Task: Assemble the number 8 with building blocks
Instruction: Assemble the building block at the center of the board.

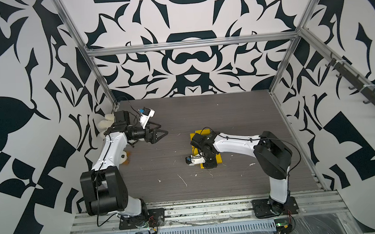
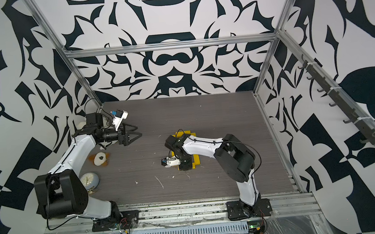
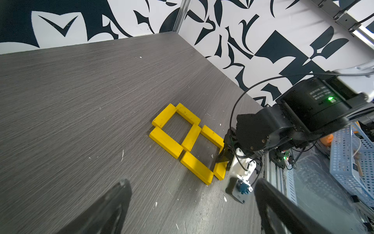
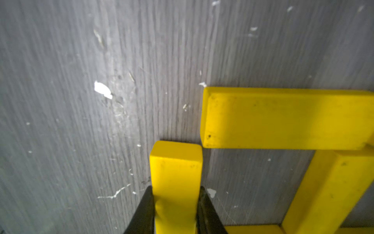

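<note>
Right claw (image 4: 175, 195) clamps a yellow bar (image 4: 176, 162) by its long sides, its end just beside the corner of a neighbouring bar (image 4: 283, 119); left claw (image 1: 163, 129) gapes wide, well apart.

Both top views look steeply down on the whole table (image 1: 159, 115); both wrist views share the yellow bars (image 3: 191, 137), the right seemingly nearest.

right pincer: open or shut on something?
Shut on a yellow bar. In the right wrist view the right pincer clamps it: black fingers press against both its long sides, no gap showing.
</note>
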Available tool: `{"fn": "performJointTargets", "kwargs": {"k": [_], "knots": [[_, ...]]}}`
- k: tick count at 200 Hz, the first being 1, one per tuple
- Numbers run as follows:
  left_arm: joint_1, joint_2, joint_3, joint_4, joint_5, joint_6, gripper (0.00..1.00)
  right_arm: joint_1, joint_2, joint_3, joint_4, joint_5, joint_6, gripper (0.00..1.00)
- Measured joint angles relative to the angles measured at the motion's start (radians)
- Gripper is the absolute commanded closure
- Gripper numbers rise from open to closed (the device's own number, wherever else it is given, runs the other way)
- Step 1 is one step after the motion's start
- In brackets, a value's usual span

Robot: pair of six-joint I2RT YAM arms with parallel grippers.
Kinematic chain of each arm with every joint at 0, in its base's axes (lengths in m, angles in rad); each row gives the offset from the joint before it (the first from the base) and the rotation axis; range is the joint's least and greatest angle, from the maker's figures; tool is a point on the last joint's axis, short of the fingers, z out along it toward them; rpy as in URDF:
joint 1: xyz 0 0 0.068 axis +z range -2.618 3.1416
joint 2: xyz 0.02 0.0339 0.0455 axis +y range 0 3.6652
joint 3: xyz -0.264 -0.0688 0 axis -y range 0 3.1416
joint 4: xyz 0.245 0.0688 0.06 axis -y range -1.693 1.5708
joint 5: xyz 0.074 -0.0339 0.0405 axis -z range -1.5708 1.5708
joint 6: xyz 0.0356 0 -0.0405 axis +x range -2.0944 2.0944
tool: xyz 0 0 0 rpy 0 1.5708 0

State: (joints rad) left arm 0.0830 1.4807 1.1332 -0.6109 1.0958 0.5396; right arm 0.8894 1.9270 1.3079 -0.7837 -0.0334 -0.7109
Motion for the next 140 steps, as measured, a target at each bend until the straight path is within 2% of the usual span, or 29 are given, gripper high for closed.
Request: {"fn": "performJointTargets", "kwargs": {"k": [140], "knots": [[0.0, 0.001, 0.001, 0.0, 0.0, 0.0, 0.01, -0.016, 0.006, 0.047, -0.001, -0.01, 0.001, 0.72]]}}
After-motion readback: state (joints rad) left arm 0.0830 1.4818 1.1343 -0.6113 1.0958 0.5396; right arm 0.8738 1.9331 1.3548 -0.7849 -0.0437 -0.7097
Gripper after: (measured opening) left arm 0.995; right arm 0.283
